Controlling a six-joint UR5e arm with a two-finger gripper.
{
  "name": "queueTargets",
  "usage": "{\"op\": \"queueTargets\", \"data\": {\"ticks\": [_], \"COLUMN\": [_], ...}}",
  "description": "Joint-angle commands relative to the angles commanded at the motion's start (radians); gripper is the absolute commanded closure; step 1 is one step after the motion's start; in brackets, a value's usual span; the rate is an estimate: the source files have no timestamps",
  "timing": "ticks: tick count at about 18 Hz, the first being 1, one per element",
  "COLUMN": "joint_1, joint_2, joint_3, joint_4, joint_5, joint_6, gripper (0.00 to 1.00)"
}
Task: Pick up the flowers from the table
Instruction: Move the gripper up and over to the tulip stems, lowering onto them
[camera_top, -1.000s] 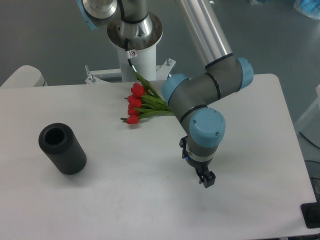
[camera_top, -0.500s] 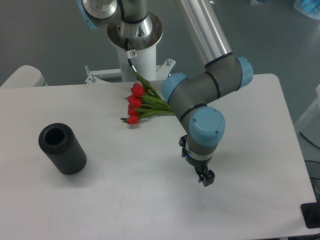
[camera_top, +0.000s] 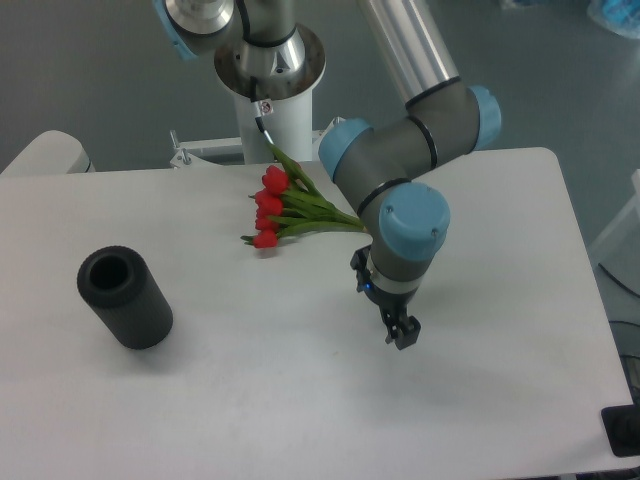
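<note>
The gripper (camera_top: 401, 335) hangs above the table (camera_top: 300, 400), fingers apparently open and holding nothing (too small for certainty). The flowers (camera_top: 285, 208) lie up-left of it, stems running behind the arm. Far left stands a black cylinder (camera_top: 125, 298), its hollow dark.

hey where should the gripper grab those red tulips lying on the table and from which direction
Probably the bundled green stems, just right of the red buds, coming straight down from above. The flowers lie flat on the table with buds to the left and stems running right under the arm, so the stems give a thin, firm waist for the fingers to close across. The gripper is apart from them, nearer the camera.
</note>
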Motion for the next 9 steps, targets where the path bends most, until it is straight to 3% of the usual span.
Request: {"op": "queueTargets", "data": {"ticks": [9], "joint_1": [0.054], "joint_2": [0.077], "joint_3": [-0.161], "joint_4": [0.0], "joint_5": [0.003], "joint_6": [0.279], "gripper": [0.0]}}
